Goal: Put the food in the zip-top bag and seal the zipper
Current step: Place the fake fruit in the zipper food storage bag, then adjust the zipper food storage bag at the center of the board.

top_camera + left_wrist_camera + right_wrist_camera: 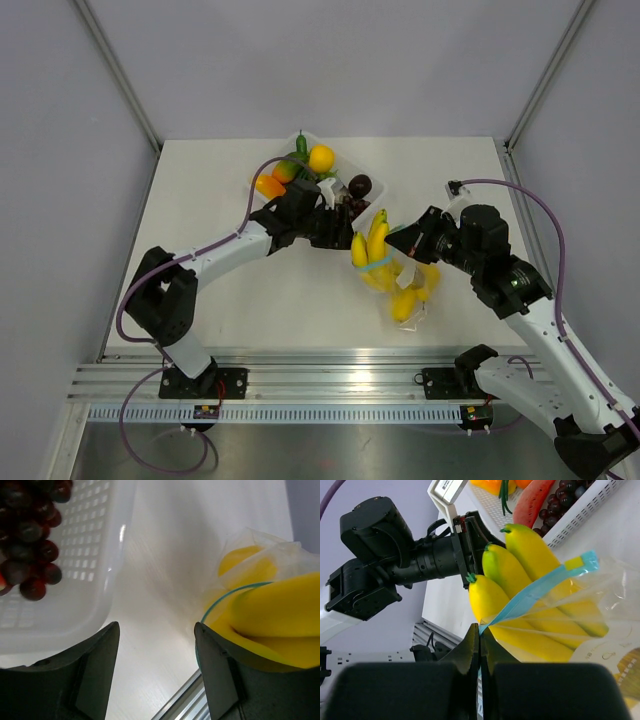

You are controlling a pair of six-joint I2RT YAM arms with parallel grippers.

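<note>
Three smooth, glossy, curved yellow bananas [520, 575] were seen pushed halfway into one thin, crinkled clear bag [412, 288] on the pale table [250, 300], with their green-tipped stems left outside. A few rounder yellow pieces [404, 304] were lodged deeper inside. One narrow light-blue zipper [540, 587] was stretched across the bananas. The right gripper [480, 639] was closed, with the bag's mouth edge pinched in it. The left gripper [157, 630] was held open just beside the bananas, nothing between its two black fingers. One white perforated plastic tray [100, 540] of dark round grapes [30, 535] was placed nearby.

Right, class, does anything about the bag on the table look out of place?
Yes: the tops of the bananas stick out of the bag, and its blue zipper runs slanted across them, so the mouth cannot close.
</note>
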